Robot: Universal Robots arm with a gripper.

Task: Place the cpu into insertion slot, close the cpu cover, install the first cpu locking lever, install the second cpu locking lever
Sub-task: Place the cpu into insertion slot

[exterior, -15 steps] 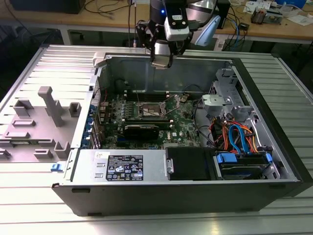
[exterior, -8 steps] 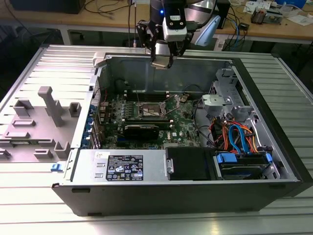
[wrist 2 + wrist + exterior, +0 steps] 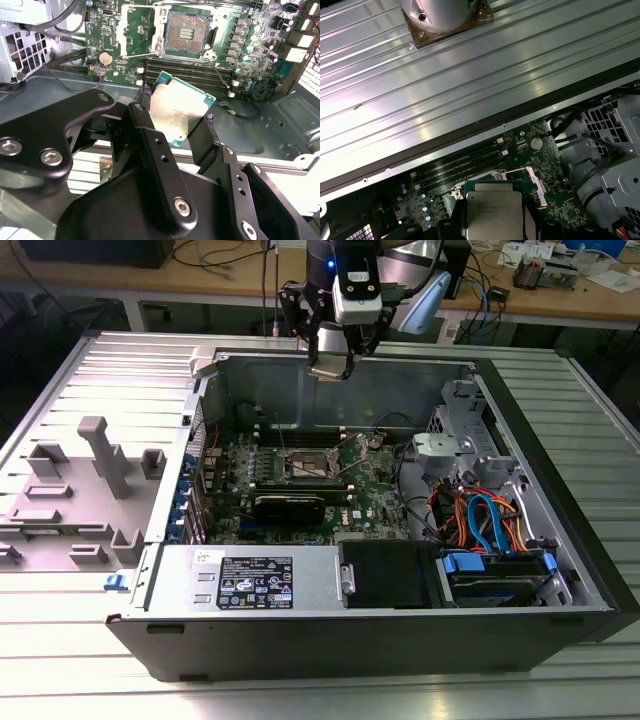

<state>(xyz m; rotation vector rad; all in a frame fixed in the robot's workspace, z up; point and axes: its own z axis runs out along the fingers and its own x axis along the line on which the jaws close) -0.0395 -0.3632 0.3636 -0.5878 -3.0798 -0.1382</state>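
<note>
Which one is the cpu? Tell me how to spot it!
Find the big open computer case, then the black gripper hanging above it. The cpu is the small flat square it is pinching: silvery top, green edge, unlike the dark insertion slot on the green board below.

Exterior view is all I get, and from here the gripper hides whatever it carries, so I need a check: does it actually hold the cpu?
Observer: Yes. In the second wrist view the gripper is shut on the cpu, gripping it by two opposite edges.
Operator: Is the insertion slot free to take it?
Observer: The insertion slot lies open with its contact field bare and nothing seated in it.
Operator: Is the chip lined up with the board?
Observer: It does not look so. In both wrist views the chip's edges run askew to the memory slots.
</note>
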